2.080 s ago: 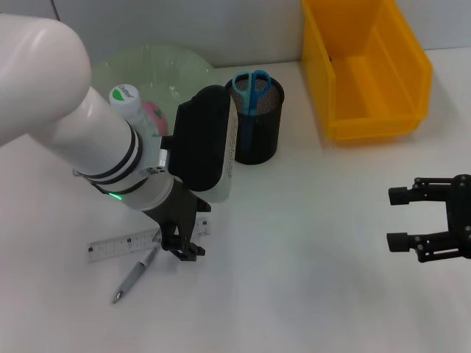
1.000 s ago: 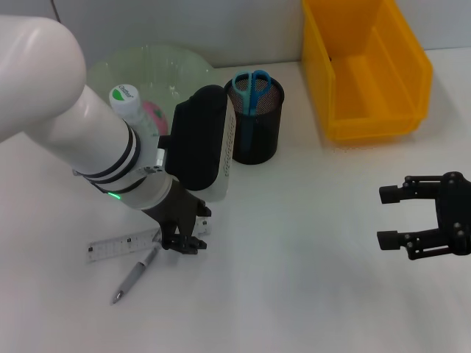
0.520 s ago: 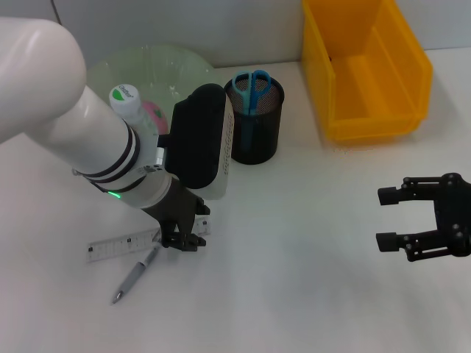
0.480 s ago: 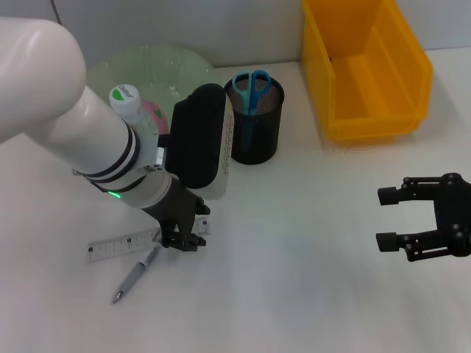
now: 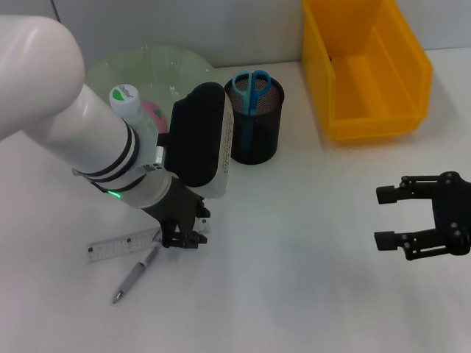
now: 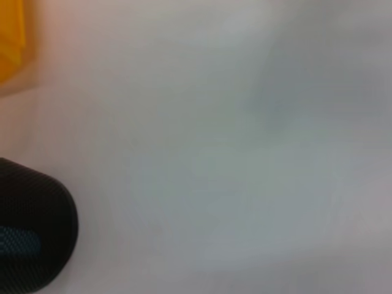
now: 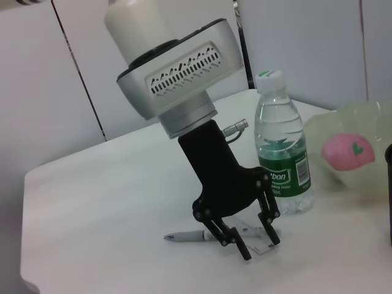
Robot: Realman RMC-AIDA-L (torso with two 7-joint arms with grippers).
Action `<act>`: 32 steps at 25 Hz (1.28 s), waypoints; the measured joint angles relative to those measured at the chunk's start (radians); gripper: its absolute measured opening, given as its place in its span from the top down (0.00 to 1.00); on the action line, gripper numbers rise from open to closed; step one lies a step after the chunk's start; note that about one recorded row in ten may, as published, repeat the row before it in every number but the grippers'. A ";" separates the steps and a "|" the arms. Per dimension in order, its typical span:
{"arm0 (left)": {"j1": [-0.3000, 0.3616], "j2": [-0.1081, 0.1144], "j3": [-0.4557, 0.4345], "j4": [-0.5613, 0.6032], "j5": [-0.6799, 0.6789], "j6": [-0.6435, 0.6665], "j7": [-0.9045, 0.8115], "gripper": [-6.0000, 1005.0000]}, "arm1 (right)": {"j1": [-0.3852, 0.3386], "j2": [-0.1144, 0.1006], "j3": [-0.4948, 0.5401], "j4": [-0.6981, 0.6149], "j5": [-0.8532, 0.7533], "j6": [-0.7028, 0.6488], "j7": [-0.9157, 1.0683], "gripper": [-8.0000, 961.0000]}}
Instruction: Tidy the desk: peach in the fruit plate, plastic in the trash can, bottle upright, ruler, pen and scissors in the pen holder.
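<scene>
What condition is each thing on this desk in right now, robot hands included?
Left gripper: half closed and closing, fingers straddling the ruler's end.
Right gripper: open, empty, off to the side.
Ruler: flat on the desk.
Pen: lying on the desk.
Scissors: standing in the pen holder.
Bottle: upright, capped.
Peach: in the fruit plate.

The left arm (image 5: 110,147) covered most of the bottle (image 5: 126,99), part of the peach (image 5: 153,115) and the near side of the green plate (image 5: 158,62). The ruler's (image 5: 121,245) right end lay under the left pincer (image 5: 182,240). The yellow bin (image 5: 364,66) ran off the top edge. The left wrist view was blurred, showing part of the black pen holder (image 6: 30,233) and a corner of the yellow bin.
</scene>
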 joint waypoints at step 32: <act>0.007 0.001 -0.013 0.004 0.008 -0.055 -0.057 0.26 | 0.012 -0.001 -0.029 -0.006 0.000 0.000 0.027 0.16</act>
